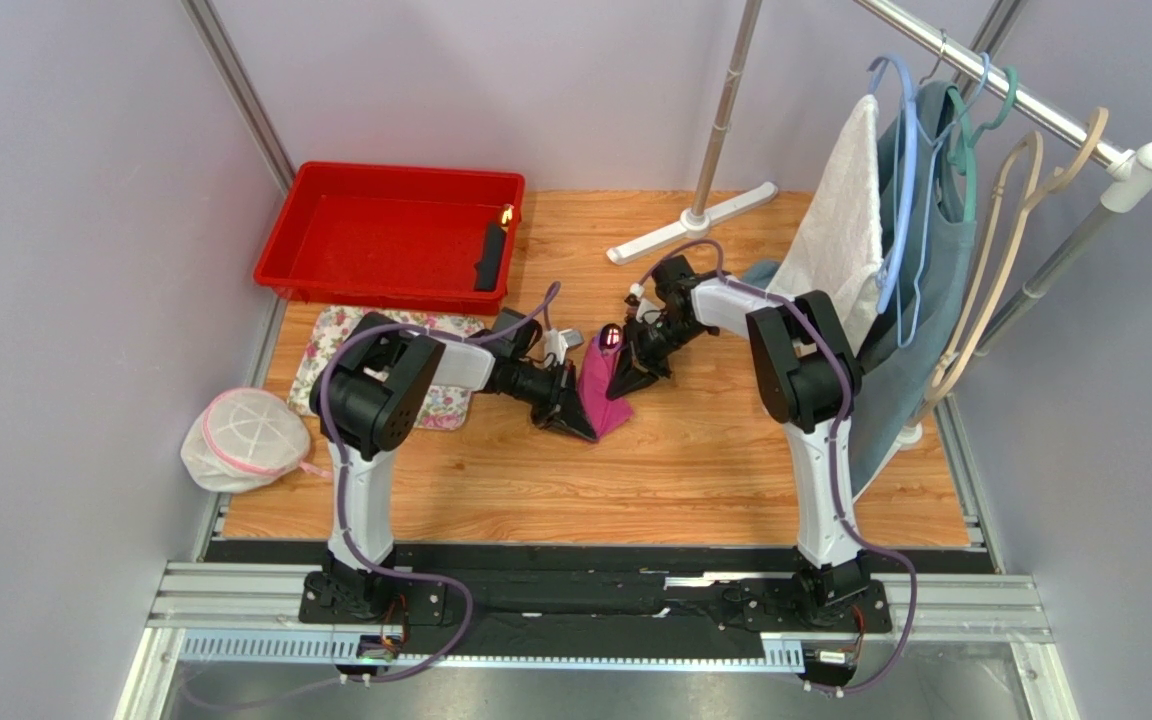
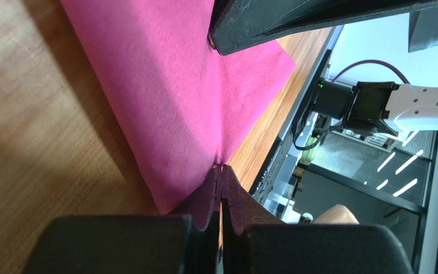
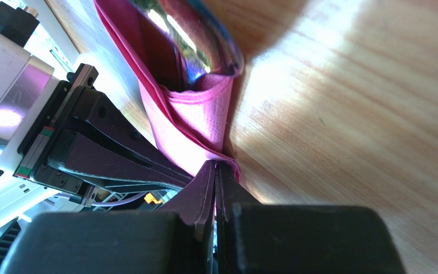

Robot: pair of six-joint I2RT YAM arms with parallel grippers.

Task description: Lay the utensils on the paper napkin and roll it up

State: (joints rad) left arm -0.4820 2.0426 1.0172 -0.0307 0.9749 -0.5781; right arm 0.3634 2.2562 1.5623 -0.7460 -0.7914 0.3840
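The magenta paper napkin [image 1: 597, 378] stands folded up off the wooden table between both grippers. My left gripper [image 1: 579, 423] is shut on one edge of it; in the left wrist view its jaws [image 2: 221, 166] pinch the sheet [image 2: 170, 85]. My right gripper [image 1: 620, 387] is shut on the opposite end, pinching the folded layers [image 3: 201, 120] at its tips [image 3: 218, 164]. Shiny purplish utensils [image 3: 195, 51] show inside the fold in the right wrist and top external views. The right gripper's fingers [image 2: 295, 23] show at the top of the left wrist view.
A red tray [image 1: 334, 225] holding a black object [image 1: 491, 258] sits at the back left. A floral cloth [image 1: 324, 333] lies under the left arm, a white mesh bag [image 1: 247, 438] off the table's left edge. A clothes rack with hangers and a white towel [image 1: 845, 210] stands at the right.
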